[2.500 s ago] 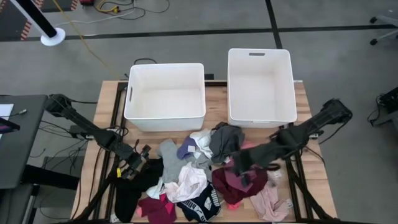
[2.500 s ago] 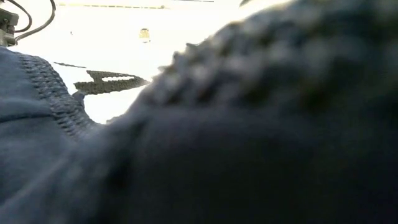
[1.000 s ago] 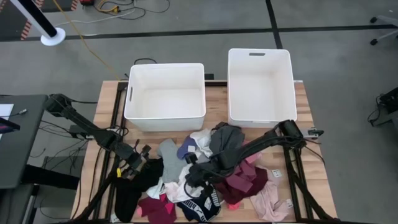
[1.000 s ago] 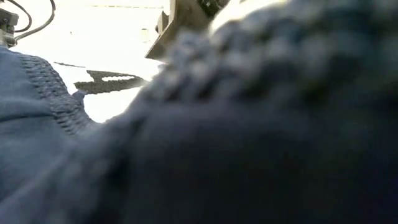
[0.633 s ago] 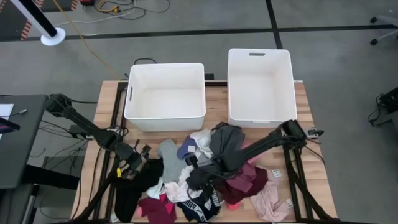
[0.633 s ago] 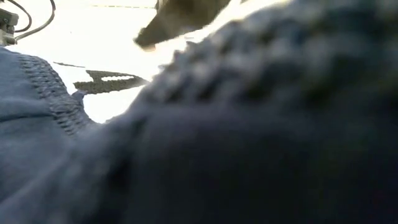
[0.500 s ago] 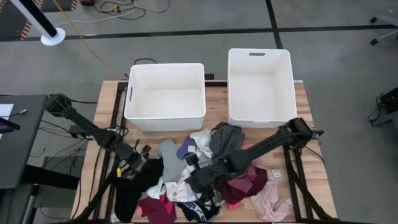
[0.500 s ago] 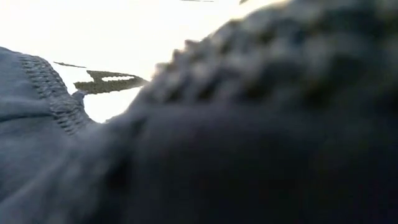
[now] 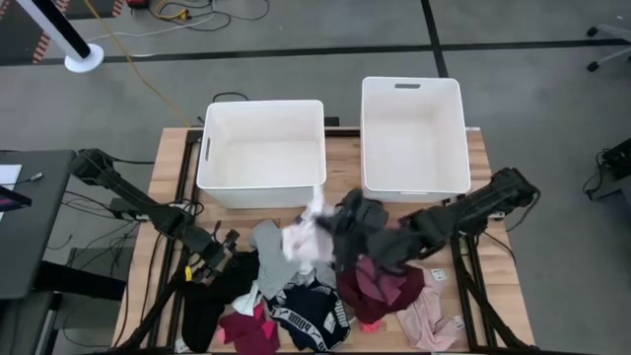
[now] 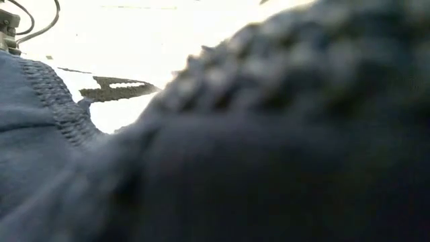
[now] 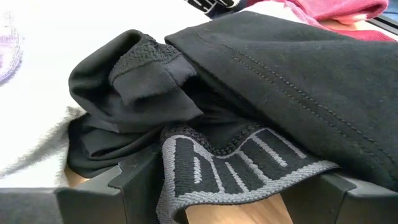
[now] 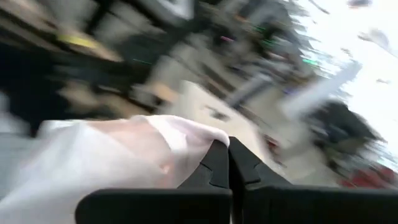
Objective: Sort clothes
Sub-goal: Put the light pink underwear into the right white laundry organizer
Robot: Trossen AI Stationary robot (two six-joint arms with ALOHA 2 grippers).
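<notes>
From my remote station: the clothes [image 9: 315, 286] lie in a loose heap on the counter [image 9: 168, 168]'s near half. One white garment [image 9: 308, 237] hangs lifted above the heap, pinched in the right pincer [image 9: 335, 235]. Below it I see a black piece [image 9: 212, 291], a navy lettered piece [image 9: 311, 318], a maroon piece [image 9: 380, 288] and a pink piece [image 9: 426, 323].

White garment [image 9: 308, 235], black garment [image 11: 261, 74] with grey lettered waistband, maroon garment [image 9: 380, 288], possibly navy fabric [image 10: 40, 121]
</notes>
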